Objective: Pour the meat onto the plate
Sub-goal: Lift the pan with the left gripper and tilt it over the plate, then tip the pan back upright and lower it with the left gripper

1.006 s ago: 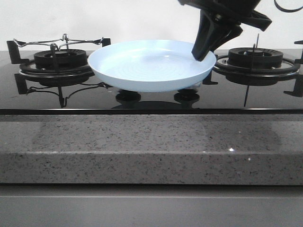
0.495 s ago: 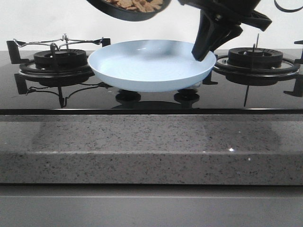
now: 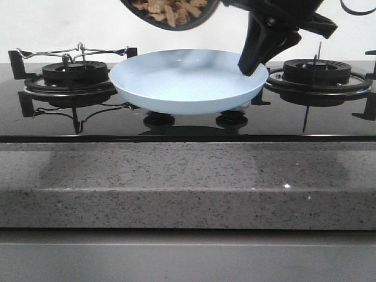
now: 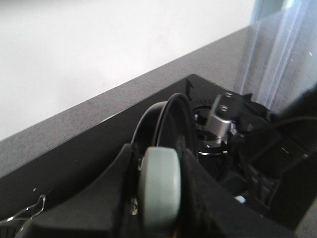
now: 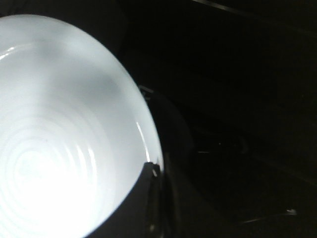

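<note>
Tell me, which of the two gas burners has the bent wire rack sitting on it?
The left burner, beside the pale-blue plate, carries the wire rack. The right burner has none.

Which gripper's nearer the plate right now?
Right. The right gripper sits at the plate rim on its right side, jaws closed on the rim. The left gripper holds the pan handle up above the plate.
</note>
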